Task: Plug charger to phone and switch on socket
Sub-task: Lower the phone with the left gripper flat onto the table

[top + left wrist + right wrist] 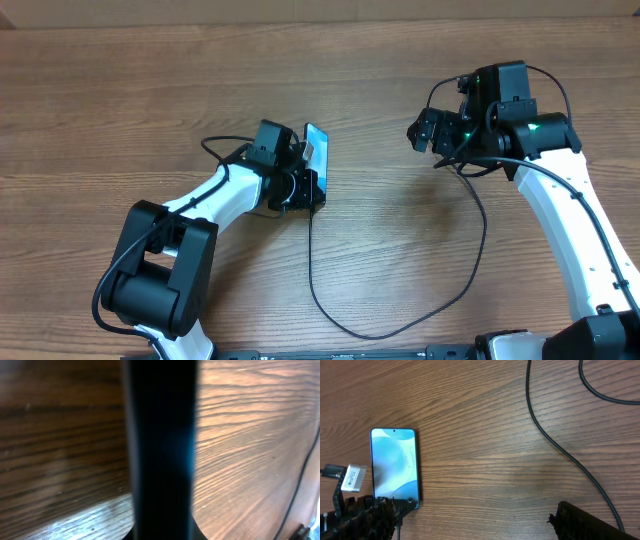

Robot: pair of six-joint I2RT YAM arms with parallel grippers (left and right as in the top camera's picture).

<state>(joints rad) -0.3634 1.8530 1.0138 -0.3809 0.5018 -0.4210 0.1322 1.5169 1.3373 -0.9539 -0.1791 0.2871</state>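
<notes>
One phone (pixel 395 462) pinched between left jaws; charger (pixel 310 255) beside right jaws — their spread unclear

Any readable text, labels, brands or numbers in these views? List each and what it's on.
No text can be read in any view.
Screen of the phone: blue-and-white wallpaper only, no legible words.
The white tag beside the phone: any print is too small to read.
Left wrist view: blurred, no text visible.
</notes>
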